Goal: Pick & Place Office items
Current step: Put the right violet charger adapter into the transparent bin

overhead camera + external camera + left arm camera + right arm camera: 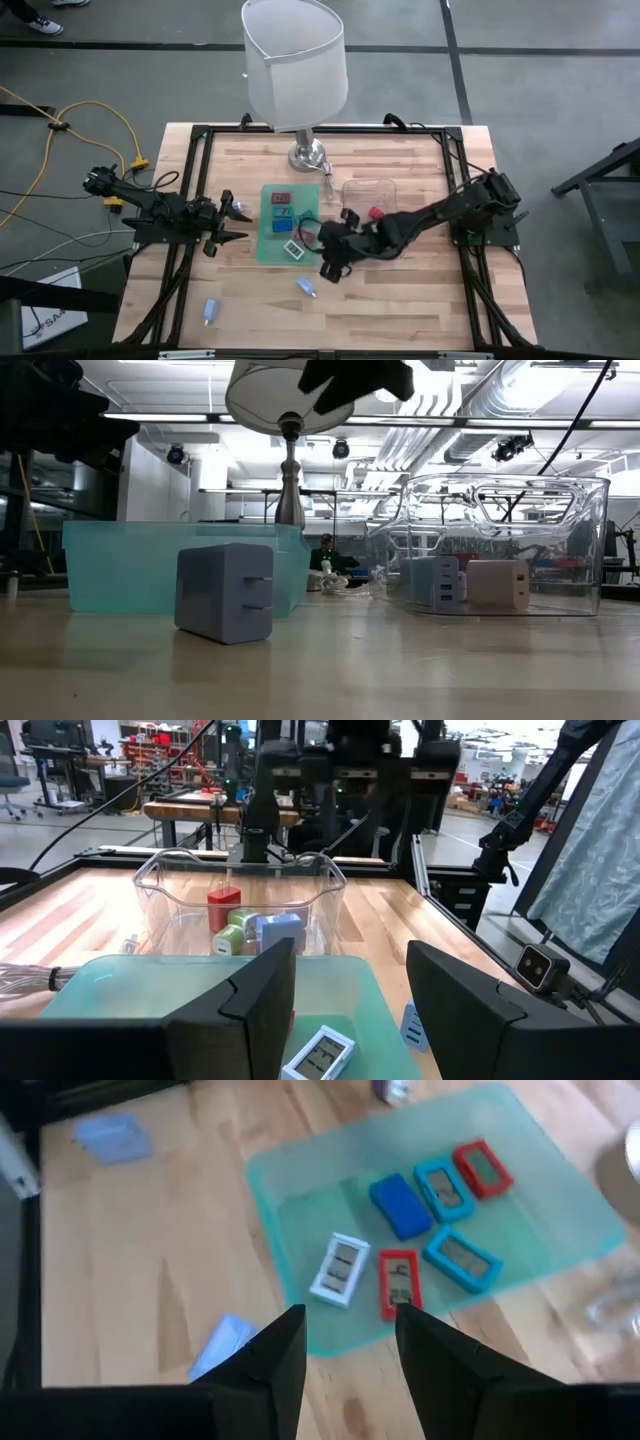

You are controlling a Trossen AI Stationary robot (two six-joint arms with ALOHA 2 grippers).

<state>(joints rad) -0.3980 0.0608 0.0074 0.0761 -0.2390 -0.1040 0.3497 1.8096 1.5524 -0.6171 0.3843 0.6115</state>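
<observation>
A green translucent bin stands mid-table with several flat office items in it: red (483, 1167), teal (443, 1188), blue (400, 1205), teal (462, 1258), red (398, 1282) and white (340, 1268). A light blue piece (306, 287) lies on the wood near the bin, and another (211, 311) lies near the front left. My right gripper (350, 1350) hovers open above the bin's near right corner, slanting down, nothing between its fingers. At the bin's left, my left gripper (350, 1000) waits open and level.
A clear plastic tray (370, 190) right of the bin holds red (223, 906), green and light blue pieces. A lamp with a white shade (297, 60) stands on its metal base (308, 155) at the far middle. Bare wood lies along the near edge.
</observation>
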